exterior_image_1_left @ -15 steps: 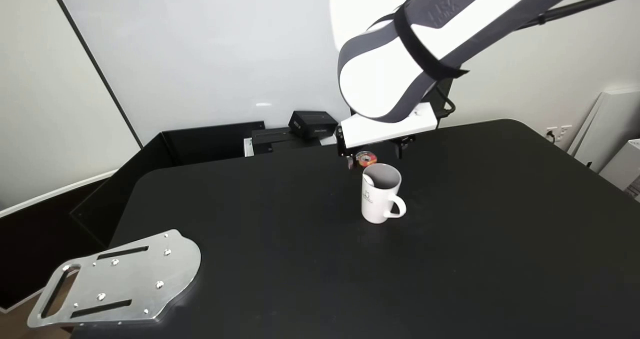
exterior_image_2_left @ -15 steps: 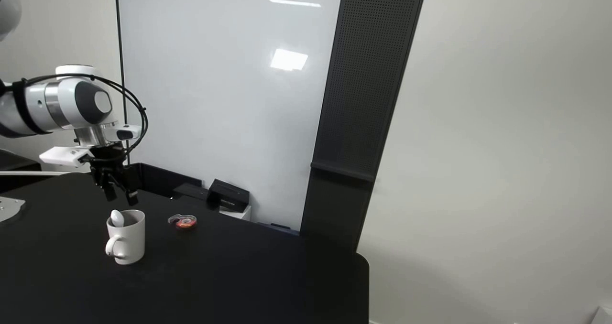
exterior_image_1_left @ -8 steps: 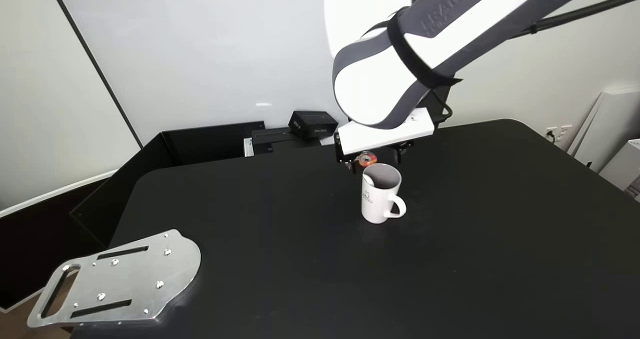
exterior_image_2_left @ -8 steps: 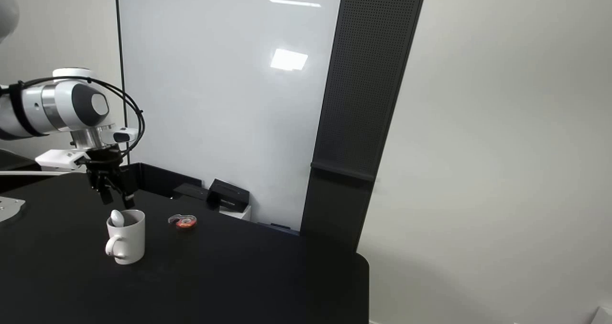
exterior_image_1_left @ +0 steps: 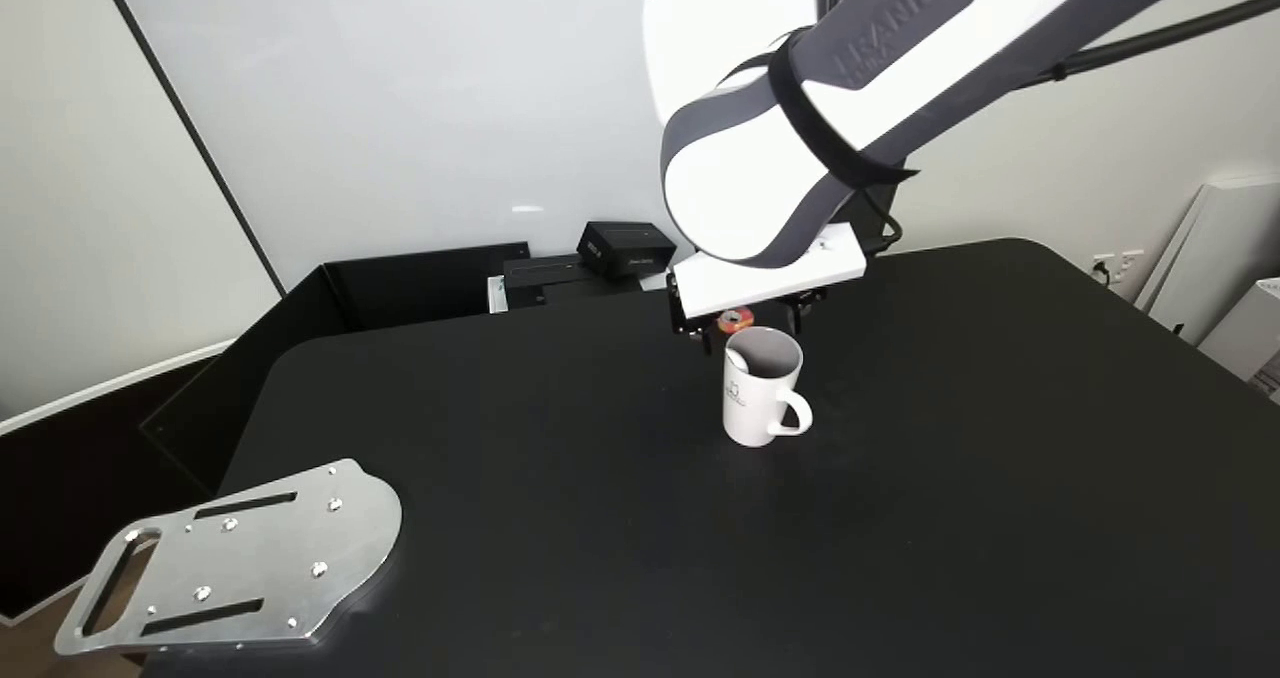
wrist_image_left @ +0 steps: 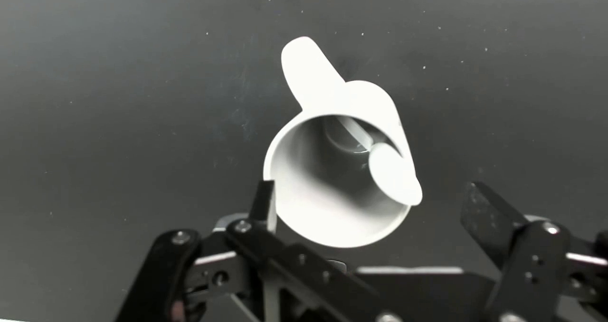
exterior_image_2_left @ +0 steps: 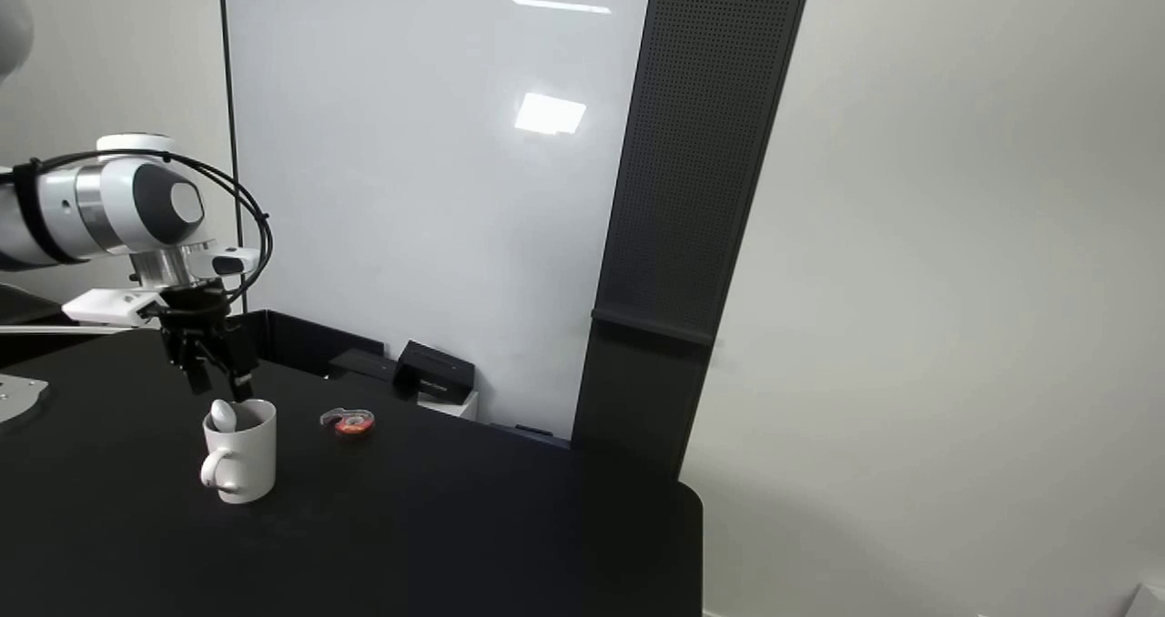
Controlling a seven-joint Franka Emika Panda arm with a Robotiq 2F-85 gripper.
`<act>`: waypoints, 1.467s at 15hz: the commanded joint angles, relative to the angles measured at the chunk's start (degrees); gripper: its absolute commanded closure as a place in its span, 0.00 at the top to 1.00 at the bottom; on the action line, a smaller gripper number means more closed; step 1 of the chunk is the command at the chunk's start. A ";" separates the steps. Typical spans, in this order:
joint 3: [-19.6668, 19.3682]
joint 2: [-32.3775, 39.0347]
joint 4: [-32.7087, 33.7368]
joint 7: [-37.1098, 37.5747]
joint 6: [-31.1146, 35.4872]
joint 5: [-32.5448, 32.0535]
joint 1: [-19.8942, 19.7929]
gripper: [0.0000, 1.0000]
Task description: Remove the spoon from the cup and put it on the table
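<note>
The white cup [exterior_image_1_left: 752, 413] stands upright on the black table [exterior_image_1_left: 560, 518]; in an exterior view its handle points to the lower left [exterior_image_2_left: 250, 462]. The white spoon [exterior_image_2_left: 223, 416] stands in the cup, its oval bowl up and leaning on the rim. In the wrist view the bowl [wrist_image_left: 394, 175] lies at the right of the cup's mouth [wrist_image_left: 323, 217], and its thin handle runs down inside. My gripper [wrist_image_left: 370, 185] is open and empty, its fingers apart on either side of the mouth in that view. In an exterior view the gripper [exterior_image_2_left: 219, 386] hangs just above and behind the cup.
A red tape dispenser [exterior_image_2_left: 354, 424] lies on the table near the cup, partly behind the gripper in an exterior view [exterior_image_1_left: 736, 320]. A grey metal plate with holes [exterior_image_1_left: 270, 558] lies at the table's edge. Black boxes [exterior_image_1_left: 627, 248] stand behind the table by the whiteboard.
The arm and open gripper have come down a little and shifted slightly left in both exterior views. The cup and the spoon have not moved.
</note>
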 commanded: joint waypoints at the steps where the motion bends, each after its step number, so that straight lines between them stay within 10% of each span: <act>1: -0.03 2.25 3.27 0.80 -1.61 -0.26 0.33 1.00; 16: -0.30 4.69 6.80 1.04 -2.54 -0.17 0.93 1.00; 17: -0.31 4.72 6.88 0.98 -2.64 -0.22 0.94 0.75; 22: -0.33 4.77 7.04 1.01 -2.79 -0.25 0.94 0.47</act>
